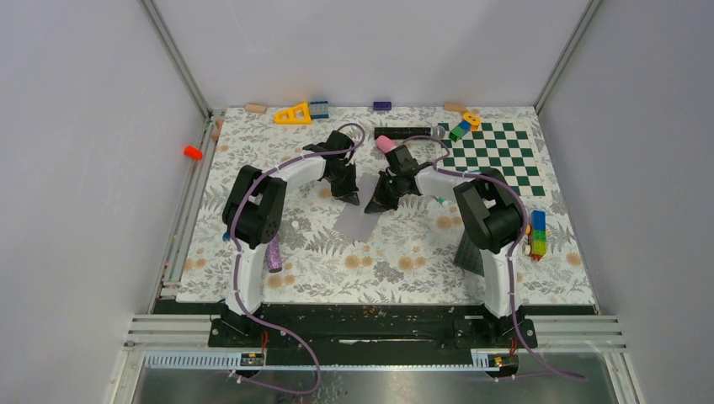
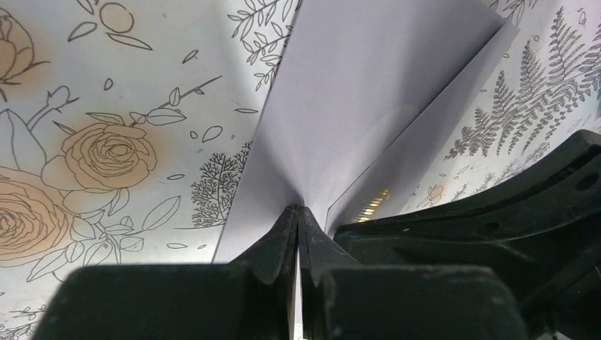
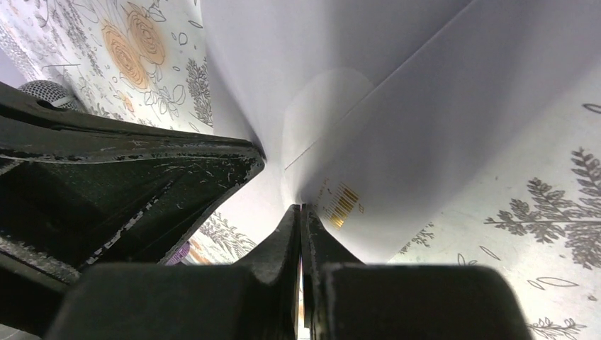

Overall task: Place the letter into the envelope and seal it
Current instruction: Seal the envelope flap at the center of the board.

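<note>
Both arms meet over the middle of the counter [image 1: 404, 263], and the envelope [image 1: 360, 223] lies right under them. Its long axis runs under the two tips toward the near edge, leaning a little to the left. Neither arm is the nearer one, since they stand side by side on the envelope's middle, almost touching. The left end effector [image 2: 298, 212] is fully closed with its fingers pinching a layer of the grey paper, and the sheet fans out from that pinch away from the camera. The right end effector [image 3: 300, 210] is closed in the same way on the paper just beside it. As I read it, the two pinches hold separate layers, and a fold or flap edge runs diagonally across both wrist views. So any coming move depends on pulling those layers apart or pressing them together along that middle part. The envelope is plain pale grey, smooth and thin, and it bows up slightly where it is held. A small gold-striped mark [image 3: 341, 202] shows close to the pinch, but I cannot tell whether it is print on the envelope or something inside. I do not see the letter in any view, and I cannot tell whether it is already in the envelope.
</note>
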`<state>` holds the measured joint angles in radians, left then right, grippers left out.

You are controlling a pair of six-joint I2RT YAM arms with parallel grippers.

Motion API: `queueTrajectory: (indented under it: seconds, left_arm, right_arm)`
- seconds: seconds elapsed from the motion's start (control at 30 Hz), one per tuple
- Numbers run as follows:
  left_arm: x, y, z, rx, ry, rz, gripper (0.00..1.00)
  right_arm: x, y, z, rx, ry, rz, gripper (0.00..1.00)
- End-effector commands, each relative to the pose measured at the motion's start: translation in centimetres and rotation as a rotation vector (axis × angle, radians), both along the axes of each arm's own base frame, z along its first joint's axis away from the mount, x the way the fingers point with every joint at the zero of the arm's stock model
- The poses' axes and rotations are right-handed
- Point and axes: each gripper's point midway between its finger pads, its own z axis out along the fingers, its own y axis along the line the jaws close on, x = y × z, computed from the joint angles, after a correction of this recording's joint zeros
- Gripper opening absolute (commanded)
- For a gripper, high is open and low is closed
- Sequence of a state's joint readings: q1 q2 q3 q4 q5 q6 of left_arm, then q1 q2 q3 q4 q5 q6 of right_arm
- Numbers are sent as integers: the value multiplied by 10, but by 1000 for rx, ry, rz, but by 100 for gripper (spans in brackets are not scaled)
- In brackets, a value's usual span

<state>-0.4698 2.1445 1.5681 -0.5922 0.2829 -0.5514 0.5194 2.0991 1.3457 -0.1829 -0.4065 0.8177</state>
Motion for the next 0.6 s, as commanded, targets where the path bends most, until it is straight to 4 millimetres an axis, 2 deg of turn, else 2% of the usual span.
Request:
queueTrajectory:
  seconds: [0.0, 0.37, 0.57]
  left_arm:
    - [-6, 21, -31, 123, 50, 37, 0]
    - [-9, 23, -33, 131, 57, 48, 0]
    - [-10, 23, -32, 129, 55, 48, 0]
  right_arm:
    - [2, -5, -6, -76, -12, 7, 0]
    - [-26, 8, -7, -126, -30, 110, 0]
    - [-33, 6, -2, -128, -36, 116, 0]
